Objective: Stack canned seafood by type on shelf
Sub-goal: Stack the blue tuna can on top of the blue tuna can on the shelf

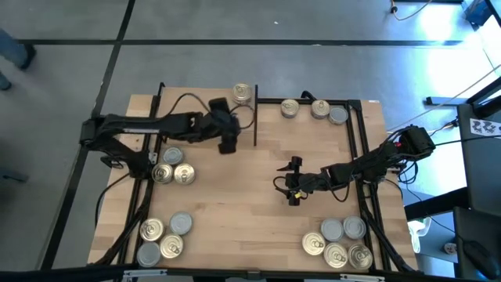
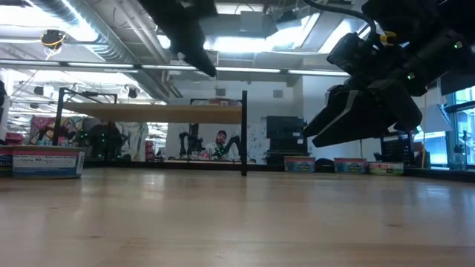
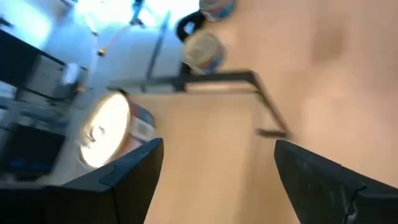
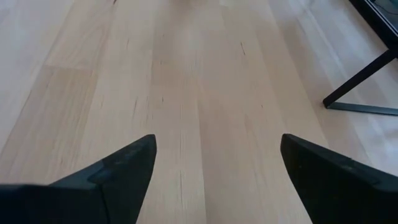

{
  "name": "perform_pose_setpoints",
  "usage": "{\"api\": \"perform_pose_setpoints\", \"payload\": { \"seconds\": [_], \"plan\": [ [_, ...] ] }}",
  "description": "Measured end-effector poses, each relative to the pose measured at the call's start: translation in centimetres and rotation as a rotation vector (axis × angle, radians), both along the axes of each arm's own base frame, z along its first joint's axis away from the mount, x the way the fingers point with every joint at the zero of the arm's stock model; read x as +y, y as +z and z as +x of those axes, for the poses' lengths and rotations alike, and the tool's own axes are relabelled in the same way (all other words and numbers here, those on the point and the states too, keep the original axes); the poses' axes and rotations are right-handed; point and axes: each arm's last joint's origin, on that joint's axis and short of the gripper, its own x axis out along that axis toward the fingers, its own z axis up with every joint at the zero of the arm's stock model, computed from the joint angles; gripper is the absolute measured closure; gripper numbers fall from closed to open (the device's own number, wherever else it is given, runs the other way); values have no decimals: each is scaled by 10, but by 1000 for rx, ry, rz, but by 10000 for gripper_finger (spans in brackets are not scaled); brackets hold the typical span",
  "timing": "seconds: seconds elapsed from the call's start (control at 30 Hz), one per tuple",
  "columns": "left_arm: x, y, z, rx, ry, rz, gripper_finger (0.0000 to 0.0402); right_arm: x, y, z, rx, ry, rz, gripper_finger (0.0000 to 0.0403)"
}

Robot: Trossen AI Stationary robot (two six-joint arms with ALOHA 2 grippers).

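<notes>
The shelf [image 1: 246, 125] stands at the table's far left, mostly under my left arm. One gold-topped tin [image 1: 243, 94] [image 3: 106, 127] stands on its bottom near the shelf's far right corner. My left gripper [image 1: 228, 146] [image 3: 217, 143] hovers open above the shelf's right part, with nothing between its fingers. My right gripper [image 1: 285, 182] [image 4: 217, 140] hangs open over bare wood at the table's middle, pointing left. Other tins of canned seafood stand in groups on the table: at the far right [image 1: 319, 108], left [image 1: 173, 166], near left [image 1: 164, 239] and near right [image 1: 340, 243].
A black metal frame [image 1: 360, 149] runs along the table's edges. The shelf's black leg [image 2: 244, 133] stands right of the board [image 2: 156, 113]. Bare tabletop [image 1: 235, 204] lies between the tin groups. A person shows far behind the table [image 2: 220, 141].
</notes>
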Motion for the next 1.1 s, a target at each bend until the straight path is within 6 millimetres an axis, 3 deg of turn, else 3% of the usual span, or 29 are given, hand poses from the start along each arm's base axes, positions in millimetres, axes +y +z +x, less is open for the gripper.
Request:
{"api": "perform_pose_setpoints", "payload": {
  "seconds": [0.2,0.5,0.73,0.9,1.1],
  "plan": [
    [-39,0,-28,90,40,-161,101,0,0,0,-1,0,0,61],
    [-74,-41,-68,405,228,-467,149,0,1,0,-6,0,2,61],
    [-83,-74,-89,541,361,-600,198,0,1,1,-11,0,4,61],
    [-81,-95,-101,610,397,-592,225,0,1,1,-16,-3,9,61],
    [-80,-112,-102,580,368,-600,240,0,2,1,-24,-24,-3,61]
  ]
}}
